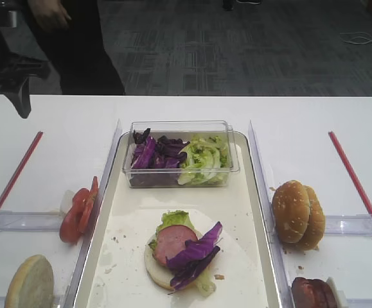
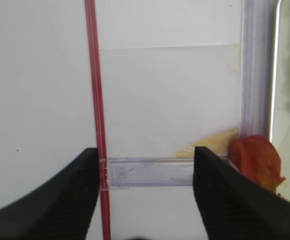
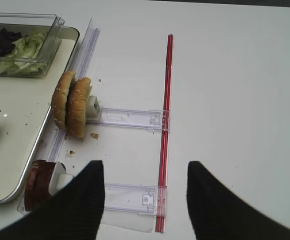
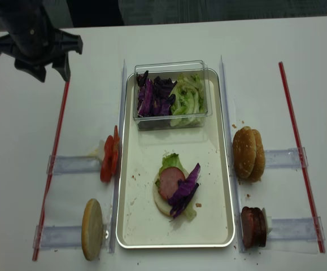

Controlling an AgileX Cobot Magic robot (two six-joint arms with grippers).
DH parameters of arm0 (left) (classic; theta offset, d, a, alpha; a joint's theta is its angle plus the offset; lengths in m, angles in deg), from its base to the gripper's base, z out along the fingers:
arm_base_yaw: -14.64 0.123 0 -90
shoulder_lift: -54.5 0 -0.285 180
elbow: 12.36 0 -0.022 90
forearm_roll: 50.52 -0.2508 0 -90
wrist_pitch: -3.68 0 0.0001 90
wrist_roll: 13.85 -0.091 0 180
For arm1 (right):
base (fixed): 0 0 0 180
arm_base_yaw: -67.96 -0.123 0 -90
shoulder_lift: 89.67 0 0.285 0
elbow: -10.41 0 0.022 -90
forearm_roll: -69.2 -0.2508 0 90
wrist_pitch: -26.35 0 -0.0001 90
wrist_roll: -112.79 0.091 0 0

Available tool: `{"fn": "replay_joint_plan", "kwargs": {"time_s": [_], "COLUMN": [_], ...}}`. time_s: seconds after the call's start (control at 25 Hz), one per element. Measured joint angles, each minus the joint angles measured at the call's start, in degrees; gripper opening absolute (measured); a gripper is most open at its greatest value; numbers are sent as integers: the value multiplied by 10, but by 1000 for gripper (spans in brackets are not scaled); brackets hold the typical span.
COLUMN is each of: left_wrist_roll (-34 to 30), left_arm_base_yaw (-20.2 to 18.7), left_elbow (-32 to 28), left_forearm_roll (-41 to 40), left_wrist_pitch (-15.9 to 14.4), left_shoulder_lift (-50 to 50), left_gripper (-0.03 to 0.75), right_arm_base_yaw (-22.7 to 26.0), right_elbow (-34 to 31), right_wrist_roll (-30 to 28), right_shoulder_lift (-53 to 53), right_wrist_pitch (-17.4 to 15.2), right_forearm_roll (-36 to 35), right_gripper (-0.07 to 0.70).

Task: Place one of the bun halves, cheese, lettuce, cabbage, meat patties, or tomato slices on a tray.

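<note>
The tray (image 1: 173, 205) lies mid-table. On it sits a bun half stacked with lettuce, a meat patty (image 1: 173, 242) and cabbage (image 1: 195, 253). Tomato slices (image 1: 78, 212) stand on edge left of the tray, and a lone bun half (image 1: 30, 282) stands nearer the front. Two bun halves (image 1: 298, 215) and meat patties (image 1: 314, 294) stand to the right. My left gripper (image 4: 51, 73) hangs open and empty over the far left; from its wrist the tomato slices (image 2: 255, 160) lie right of it, a pale yellow sliver beside them. My right gripper (image 3: 145, 167) is open.
A clear plastic box (image 1: 180, 154) holding cabbage and lettuce sits at the tray's far end. Red strips (image 1: 12, 179) (image 1: 359, 186) and clear holders (image 1: 25, 221) lie on both sides of the tray. A person (image 1: 76, 45) stands behind the table at the left.
</note>
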Motion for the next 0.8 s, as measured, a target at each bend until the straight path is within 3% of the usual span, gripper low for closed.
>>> {"fn": "replay_joint_plan", "kwargs": {"time_s": [0.2, 0.52, 0.8], "left_wrist_roll": [-9, -16, -17], "left_arm_base_yaw": [25, 32, 32], "left_elbow": [0, -3, -72], "left_forearm_roll": [-2, 1, 1], "left_wrist_pitch": [0, -1, -1], "left_shoulder_lift": [0, -4, -75], "left_gripper": [419, 419, 419], "right_arm_base_yaw": [0, 0, 0], "right_elbow": [0, 0, 0], "right_wrist_roll": [0, 0, 0], "right_shoulder_lift": [0, 0, 0], "right_wrist_pitch": [0, 0, 0], "right_forearm_roll": [0, 0, 0], "right_gripper": [387, 387, 387]}}
